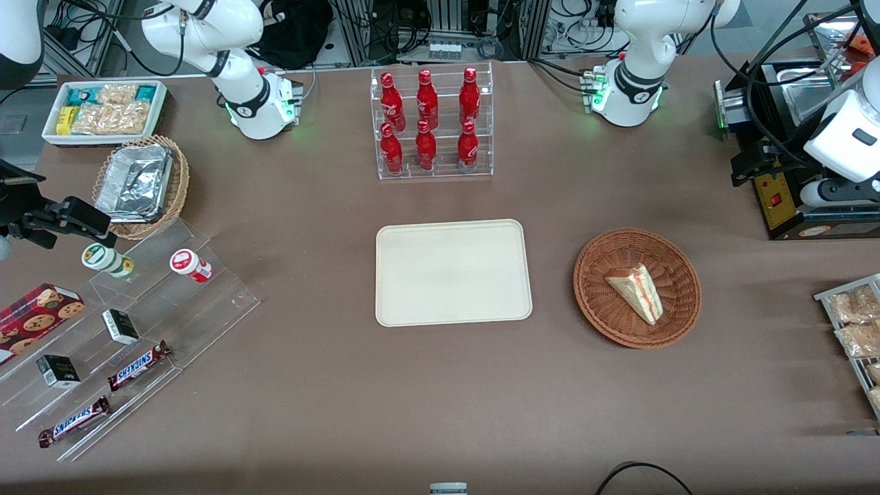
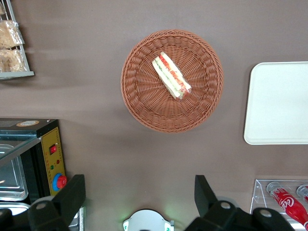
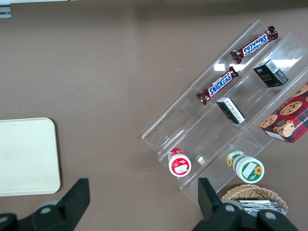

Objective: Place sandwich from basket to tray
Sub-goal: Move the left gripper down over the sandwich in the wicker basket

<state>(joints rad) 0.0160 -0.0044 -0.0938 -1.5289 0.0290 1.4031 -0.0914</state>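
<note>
One sandwich in basket, well below open claw

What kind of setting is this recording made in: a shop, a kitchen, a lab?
Most likely a lab bench dressed as a snack counter: a rack of red soda bottles, candy bars on clear steps, and a sandwich in a basket beside a tray. The open tool hangs above the table.

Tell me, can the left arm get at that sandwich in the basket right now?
Probably yes: the gripper hangs open high above the table, and the sandwich lies uncovered in the basket with nothing over it.
</note>
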